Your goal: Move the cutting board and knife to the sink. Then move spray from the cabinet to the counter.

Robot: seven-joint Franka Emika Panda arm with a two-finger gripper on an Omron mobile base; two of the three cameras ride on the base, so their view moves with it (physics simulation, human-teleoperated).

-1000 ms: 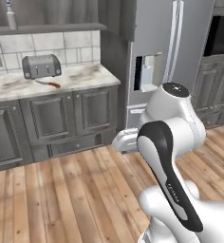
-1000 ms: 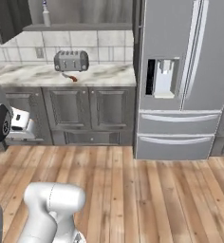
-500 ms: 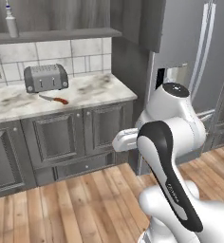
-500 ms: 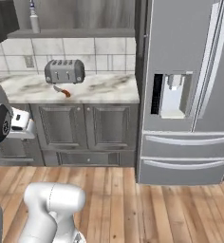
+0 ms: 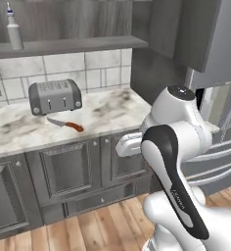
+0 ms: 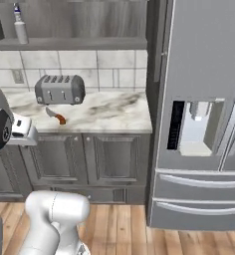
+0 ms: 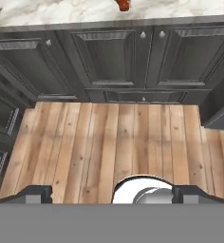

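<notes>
The knife [image 5: 63, 124] [image 6: 55, 116] lies on the white marble counter [image 5: 112, 110] [image 6: 112, 113], just in front of the toaster. Its reddish-brown handle end [image 7: 124, 4] peeks in at the top of the hand view. The spray [image 5: 13, 32] [image 6: 21, 27] stands upright on the grey shelf of the cabinet [image 5: 73, 45] [image 6: 84, 44] above the counter. My gripper [image 7: 112, 194] is open with nothing between its fingers. It looks down at the wooden floor in front of the lower cabinets, well short of the counter. The cutting board and the sink are out of view.
A silver toaster [image 5: 55, 96] [image 6: 59, 88] sits against the tiled wall. A steel fridge [image 6: 204, 114] [image 5: 220, 103] stands to the right of the counter. Dark panelled lower cabinets [image 7: 114, 57] run below the countertop, with wooden floor [image 7: 109, 142] before them.
The whole picture has shifted and grown: the base has driven closer to the counter, with toaster, knife and shelf now larger. The gripper has stayed open.
</notes>
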